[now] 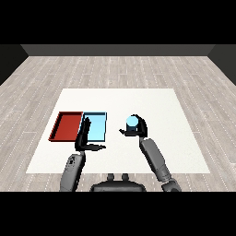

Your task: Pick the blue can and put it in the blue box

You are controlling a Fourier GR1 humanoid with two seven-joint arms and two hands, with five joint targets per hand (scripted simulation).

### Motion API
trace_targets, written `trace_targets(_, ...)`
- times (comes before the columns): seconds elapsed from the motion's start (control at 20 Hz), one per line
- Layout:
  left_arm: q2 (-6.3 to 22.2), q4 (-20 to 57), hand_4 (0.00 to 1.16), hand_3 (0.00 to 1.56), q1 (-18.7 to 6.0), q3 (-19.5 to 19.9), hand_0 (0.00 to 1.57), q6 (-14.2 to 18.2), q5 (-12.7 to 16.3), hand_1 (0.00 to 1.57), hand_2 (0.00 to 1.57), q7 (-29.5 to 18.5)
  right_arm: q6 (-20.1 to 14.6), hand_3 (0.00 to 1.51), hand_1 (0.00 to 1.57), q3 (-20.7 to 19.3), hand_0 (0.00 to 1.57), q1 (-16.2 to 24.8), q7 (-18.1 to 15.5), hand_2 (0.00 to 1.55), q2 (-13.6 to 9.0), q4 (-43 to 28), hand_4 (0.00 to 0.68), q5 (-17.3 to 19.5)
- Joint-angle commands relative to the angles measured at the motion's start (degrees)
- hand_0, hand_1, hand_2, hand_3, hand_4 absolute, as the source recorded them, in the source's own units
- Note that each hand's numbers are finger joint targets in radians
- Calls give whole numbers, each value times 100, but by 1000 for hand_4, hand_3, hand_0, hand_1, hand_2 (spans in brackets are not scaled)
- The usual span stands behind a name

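So your right hand [136, 129] has its fingers curled round the blue can [132, 121], which sits upright in the grasp to the right of the light blue tray [102, 115], well apart from it. That's the carry grip you want, can top showing so you can track it. Your left hand [85, 138] hangs over the near left edge of that tray, fingers straight and relaxed, holding nothing, and I'd guess it could get in the way of the drop. The red tray [61, 123] lies touching the blue one's left side on the bench [161, 106].
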Motion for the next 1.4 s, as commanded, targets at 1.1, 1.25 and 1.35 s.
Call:
trace_targets(1.1,-12,1141,0,0,-1211,-1370,0,827,791,0,0,145,-22,1375,1458,371,1458,-231,460,1467,47,-653,551,-21)
trace_targets(1.25,-12,2100,0,0,-1532,-1461,0,954,1071,0,0,-534,613,1371,1443,-401,1443,-757,13,1463,45,286,554,-79)
trace_targets(1.35,-12,1692,0,0,-1632,-1576,0,1213,1036,0,0,-15,446,1360,1437,-81,1437,-500,341,1459,48,-216,553,-78)
